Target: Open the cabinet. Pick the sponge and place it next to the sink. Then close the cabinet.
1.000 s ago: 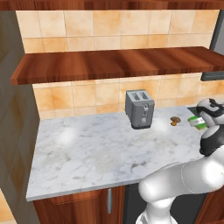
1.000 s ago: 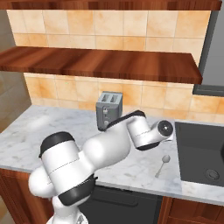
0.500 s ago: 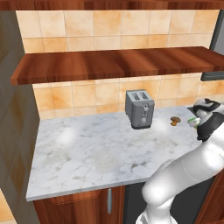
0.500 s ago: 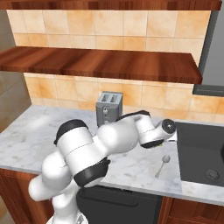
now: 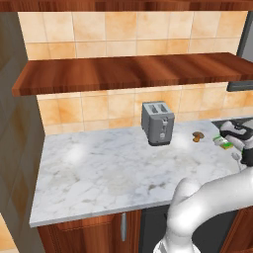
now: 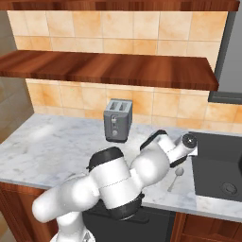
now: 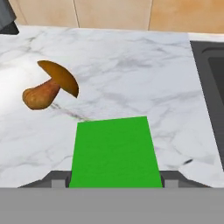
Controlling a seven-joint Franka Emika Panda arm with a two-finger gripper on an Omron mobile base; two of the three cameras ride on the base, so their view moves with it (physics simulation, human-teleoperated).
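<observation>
Gripping the sponge (image 7: 114,151) between my fingers (image 7: 58,180), I hover just beside the sink (image 7: 209,83), over the marble table (image 7: 131,70). By my judgement the pick is done; setting it down and closing the cabinet (image 5: 133,71) remain. Left of the sink lie 1 brown mushroom (image 7: 48,87) and a spoon (image 6: 175,178), with a toaster (image 5: 157,123) farther off.

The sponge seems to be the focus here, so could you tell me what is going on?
The robot's claw holds the green sponge low over the marble counter, between a brown mushroom and the dark sink. In the left base view the sponge is at the counter's right end, past the toaster. Whether it touches the counter yet I cannot tell. The cabinet's shelf hangs above.
</observation>
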